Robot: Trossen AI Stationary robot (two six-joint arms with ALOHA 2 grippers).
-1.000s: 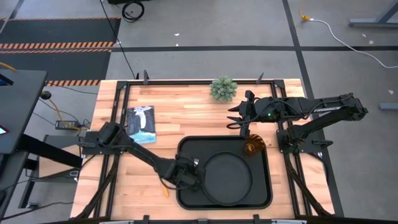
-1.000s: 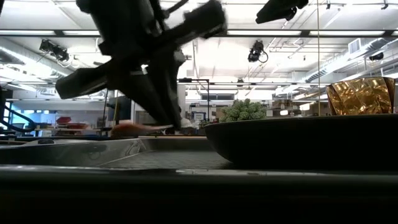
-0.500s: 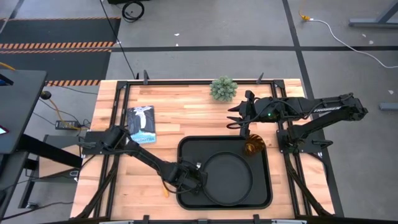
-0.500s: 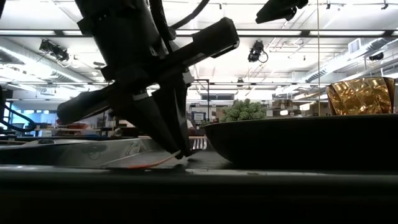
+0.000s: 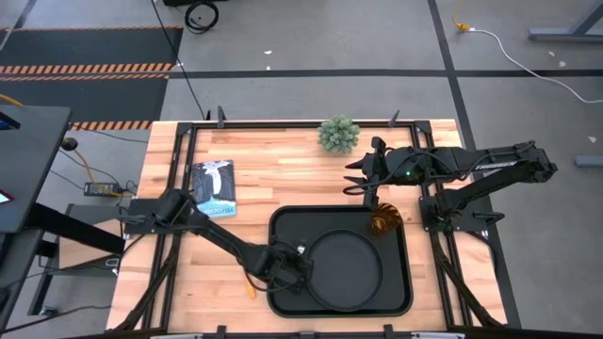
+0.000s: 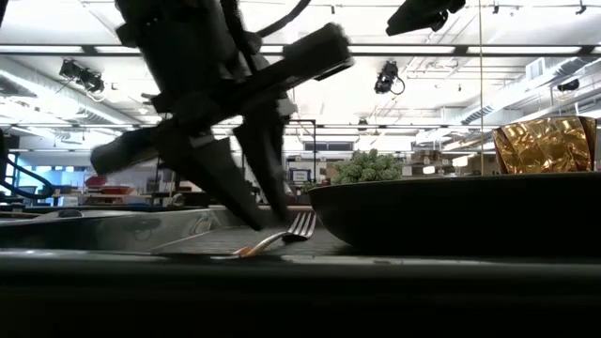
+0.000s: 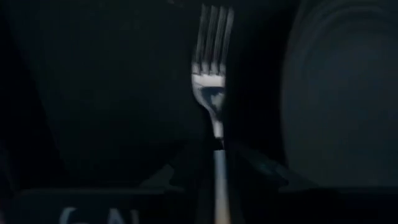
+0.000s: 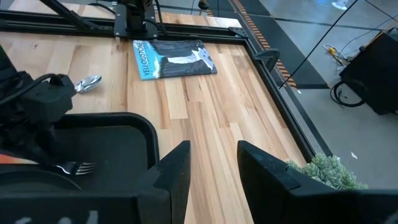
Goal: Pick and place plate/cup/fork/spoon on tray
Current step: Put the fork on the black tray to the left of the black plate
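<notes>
The tabletop is pale butcher-block wood inside a black metal frame, standing on a grey concrete floor with hazard-striped matting at the upper left of the high view; the low view looks past it into a bright hall with ceiling lights. Near the tabletop's upper edge stands a small green plant, and toward the left lies a blue booklet. The black tray fills the lower centre of the high view. In it the round black plate sits centrally, and the amber cup stands in the tray's upper right corner, apart from the plate. The fork lies on the tray floor just left of the plate, its tines toward the plate's rim in the low view. The left gripper is low over the tray's left part; its jaws are parted, straddling the fork's handle without gripping it, one finger on each side. The spoon lies on the bare wood outside the tray; in the high view its orange handle shows by the tray's lower left corner. The right gripper waits above the tabletop beyond the tray's upper edge, jaws apart and empty.
</notes>
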